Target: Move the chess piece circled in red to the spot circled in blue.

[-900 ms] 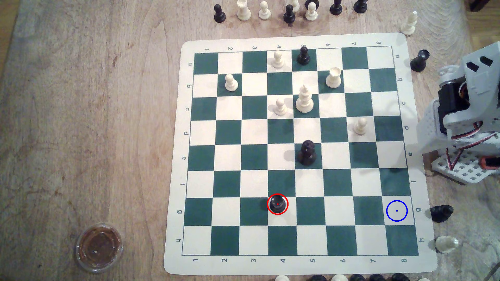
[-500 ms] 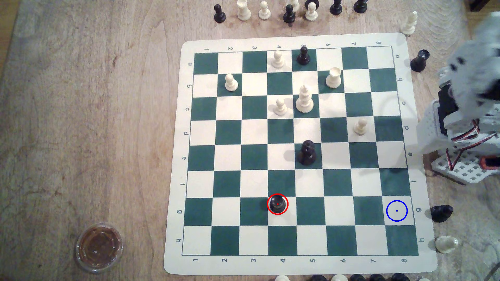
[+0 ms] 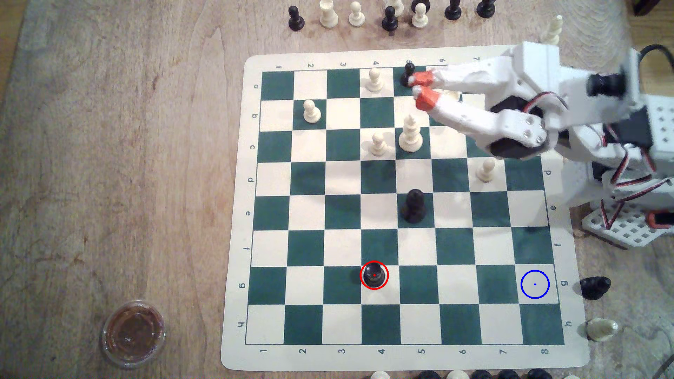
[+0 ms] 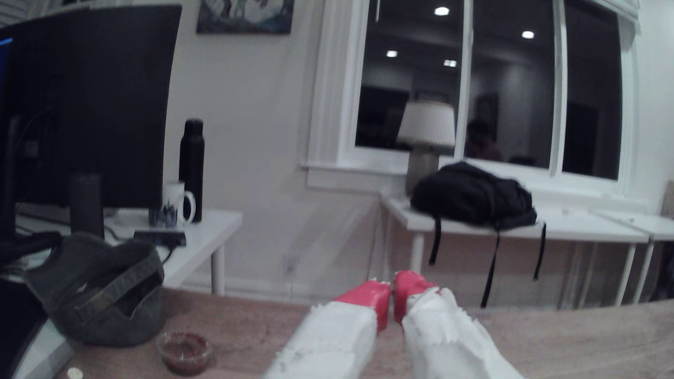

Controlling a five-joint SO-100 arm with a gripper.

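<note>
Exterior view: gripper (image 3: 419, 89) sits high over the upper-centre of the board (image 3: 233, 320), orange tips nearly touching, holding nothing, prob. kept narrow and raised to pass above the cream pieces. The chess piece (image 3: 374, 275) stands upright in its red ring, lower centre, well apart from the claw. The spot (image 3: 535, 284), lower right w/ blue ring, is bare.

Wrist view: gripper (image 4: 392, 297) points out level over the table edge toward the room, so no board seen; tips all but shut, a thin gap between. Sauce cup (image 4: 185, 351) lower left.
</note>
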